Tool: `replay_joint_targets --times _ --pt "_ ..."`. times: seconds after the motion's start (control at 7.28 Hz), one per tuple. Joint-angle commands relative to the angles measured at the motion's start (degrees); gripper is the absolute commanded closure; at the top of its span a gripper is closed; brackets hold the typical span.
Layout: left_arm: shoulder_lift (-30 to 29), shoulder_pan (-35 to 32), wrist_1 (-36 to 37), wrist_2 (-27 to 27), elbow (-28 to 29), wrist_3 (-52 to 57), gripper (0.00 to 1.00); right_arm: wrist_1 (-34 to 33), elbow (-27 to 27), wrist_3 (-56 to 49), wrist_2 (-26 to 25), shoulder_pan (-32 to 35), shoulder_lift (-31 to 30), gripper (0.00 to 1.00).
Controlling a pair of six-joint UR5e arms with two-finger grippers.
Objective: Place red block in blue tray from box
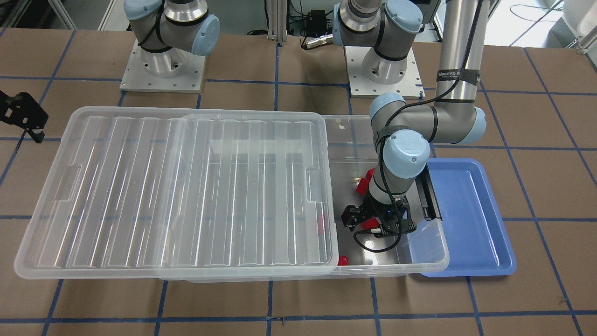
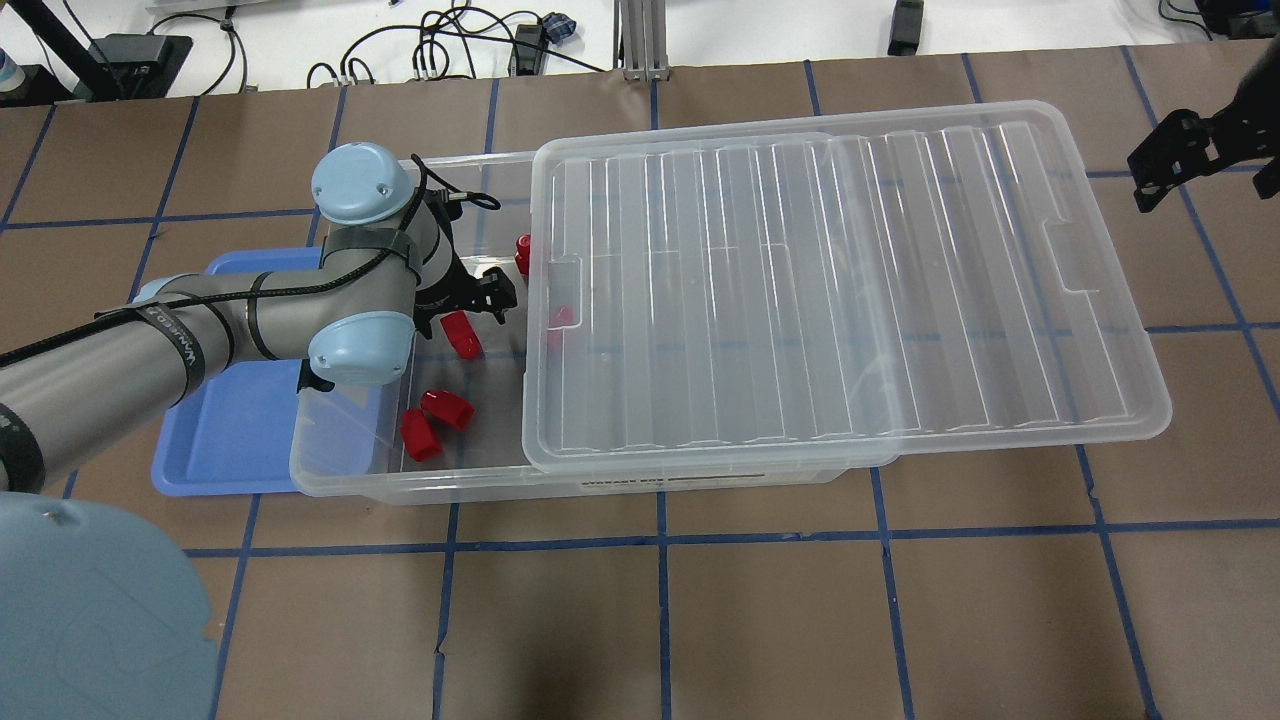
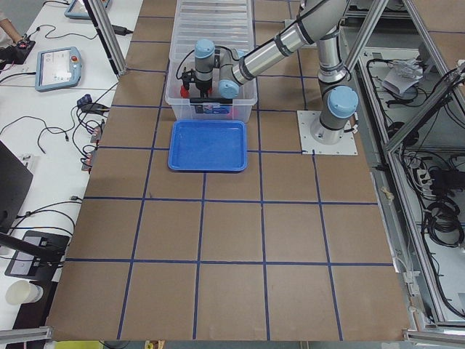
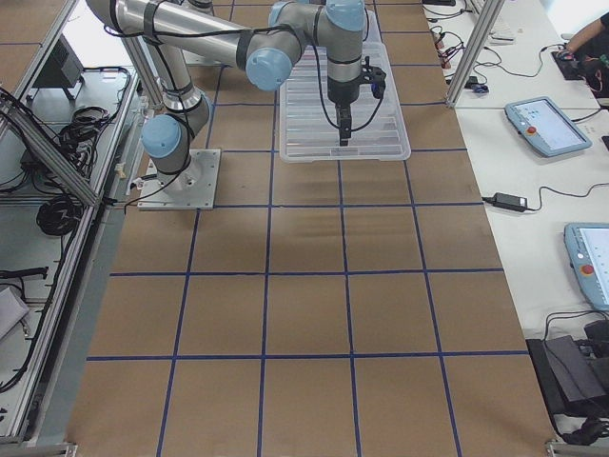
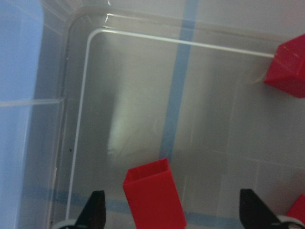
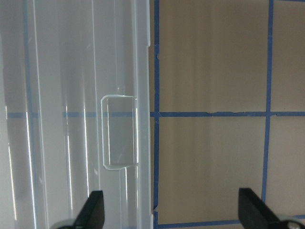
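The left hand (image 5: 175, 212) was down inside the uncovered end of the box (image 2: 430, 488), its fingers spread apart with nothing clamped, and the red block (image 5: 154, 198) lay on the box floor between them. The block was not centred. In the wrist view it sat nearer one finger (image 5: 95, 212) and was turned slightly askew, so it was judged that this finger could touch first on closing and the block could be pushed or spun across the smooth plastic rather than gripped. A shallow or skewed pinch could then be lost during the lift. The lid (image 2: 840, 280), set offset over most of the box, had its edge near the hand and could be struck if the wrist were raised carelessly. The box wall stood between the block and the blue tray (image 2: 235, 430), which lay on the table (image 2: 760, 620) just beside that end, so a low carry could be caught on the rim. Close by, other red blocks (image 2: 435, 420) could be knocked. The right hand (image 6: 175, 212) was held empty, fingers apart, over the far lid edge.
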Motion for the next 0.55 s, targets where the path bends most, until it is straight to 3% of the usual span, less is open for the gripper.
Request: replay_joint_targets --times 0.0,0.27,0.41 --pt "-0.52 -0.07 0.35 1.33 -0.03 -0.02 0.64 1.44 0.27 -0.2 0.06 0.01 0.56 0.0" --pt "-0.35 -0.16 0.26 1.59 -0.03 -0.02 1.0 1.53 0.45 -0.12 -0.03 0.01 0.21 0.0" --pt "1.31 -0.68 -0.53 1.59 0.32 0.07 1.0 2.92 0.45 -0.29 0.06 0.01 0.38 0.0"
